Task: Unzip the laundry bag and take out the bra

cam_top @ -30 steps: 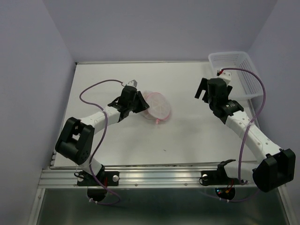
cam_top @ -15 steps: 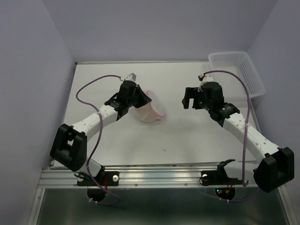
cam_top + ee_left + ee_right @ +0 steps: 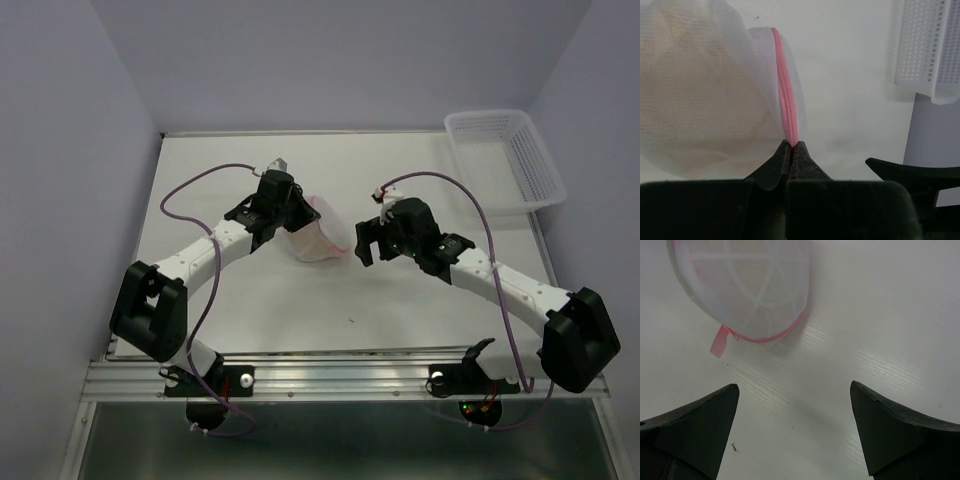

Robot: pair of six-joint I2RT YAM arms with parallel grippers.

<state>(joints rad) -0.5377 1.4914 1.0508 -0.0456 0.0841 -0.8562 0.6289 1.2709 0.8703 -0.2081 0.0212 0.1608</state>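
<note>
The left gripper (image 3: 791, 148) has its fingers pressed together on the pink zipper (image 3: 785, 85) at the rim of the bag (image 3: 320, 238), with mesh and zipper tape pinched between the tips at the lower middle of the left wrist view. In the top view the bag sits left of centre on the table (image 3: 400, 300), tipped up on edge at the end of the left arm. Whether its lower rim touches the surface I cannot tell. Through the mesh, at the left of the left wrist view, the beige bra (image 3: 700, 90) shows as a soft rounded shape inside the bag. The right gripper (image 3: 793, 386) has its fingers spread wide and holds nothing. In the top view it is just right of the bag, apart from it. Its own camera shows the bag at upper left with a pink tab (image 3: 718, 344) hanging from the trim. The white basket (image 3: 505, 160) stands in the upper right corner of the table, well apart from both grippers.
</note>
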